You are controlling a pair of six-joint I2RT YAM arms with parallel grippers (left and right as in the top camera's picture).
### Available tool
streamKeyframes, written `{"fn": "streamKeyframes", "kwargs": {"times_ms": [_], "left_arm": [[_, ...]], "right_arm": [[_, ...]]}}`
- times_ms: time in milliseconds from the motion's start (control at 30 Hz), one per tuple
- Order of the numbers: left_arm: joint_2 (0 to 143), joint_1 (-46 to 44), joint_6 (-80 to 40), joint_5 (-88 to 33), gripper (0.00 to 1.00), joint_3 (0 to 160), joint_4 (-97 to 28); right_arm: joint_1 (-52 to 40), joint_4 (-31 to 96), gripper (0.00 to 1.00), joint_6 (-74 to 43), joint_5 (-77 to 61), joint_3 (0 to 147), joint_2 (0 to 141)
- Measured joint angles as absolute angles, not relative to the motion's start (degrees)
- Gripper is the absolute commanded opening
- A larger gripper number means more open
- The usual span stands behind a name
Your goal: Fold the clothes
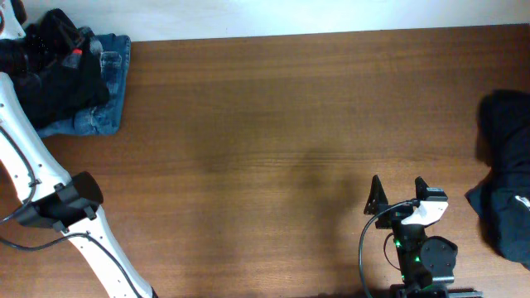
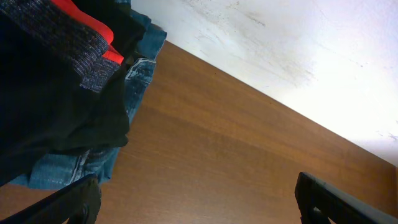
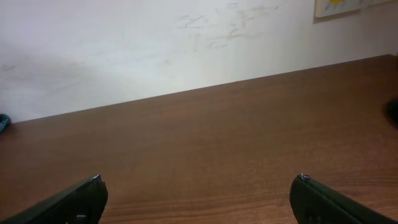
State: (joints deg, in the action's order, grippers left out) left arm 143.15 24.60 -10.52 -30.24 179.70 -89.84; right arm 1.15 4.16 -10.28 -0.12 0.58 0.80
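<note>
From above, the wooden table [image 1: 265, 124] carries two lots of clothes. At about ten o'clock, in the far corner, a black garment [image 1: 66, 87] lies heaped on top of blue denim jeans [image 1: 108, 95]. The white left arm [image 1: 25, 165] reaches up from seven o'clock, and its dark end sits over that heap. At three o'clock another dark garment [image 1: 505, 157] lies crumpled against the table's edge, well apart from the first pile. The right gripper [image 1: 399, 186] sits at about five o'clock above bare wood, near that garment but not touching it. Its two fingers stand wide apart with nothing between them.

In the left wrist view, the left gripper [image 2: 199, 199] shows both fingertips at the bottom corners, spread wide and holding nothing. The pile fills the ten o'clock side. The black cloth shows red trim [image 2: 93, 25] and a grey-flecked band [image 2: 68, 43], with the jeans poking out beneath it. A white wall [image 2: 280, 50] runs behind the table.

In the right wrist view, the right fingertips sit at seven and five o'clock, again far apart and empty. Bare wood stretches ahead to the wall. A sliver of dark fabric shows at three o'clock, too small to identify.
</note>
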Motion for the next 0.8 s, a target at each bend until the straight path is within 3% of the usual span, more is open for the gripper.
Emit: {"fn": "streamKeyframes", "kwargs": {"times_ms": [533, 800], "left_arm": [[141.8, 23.3, -10.5, -29.0, 0.99, 179.2, -89.8], [125.2, 15.1, -10.5, -21.1, 0.99, 167.5, -93.9]], "right_arm": [[1.1, 4.2, 0.99, -10.3, -0.1, 0.6, 0.8], [1.1, 4.2, 0.99, -10.3, -0.1, 0.6, 0.8]]}}
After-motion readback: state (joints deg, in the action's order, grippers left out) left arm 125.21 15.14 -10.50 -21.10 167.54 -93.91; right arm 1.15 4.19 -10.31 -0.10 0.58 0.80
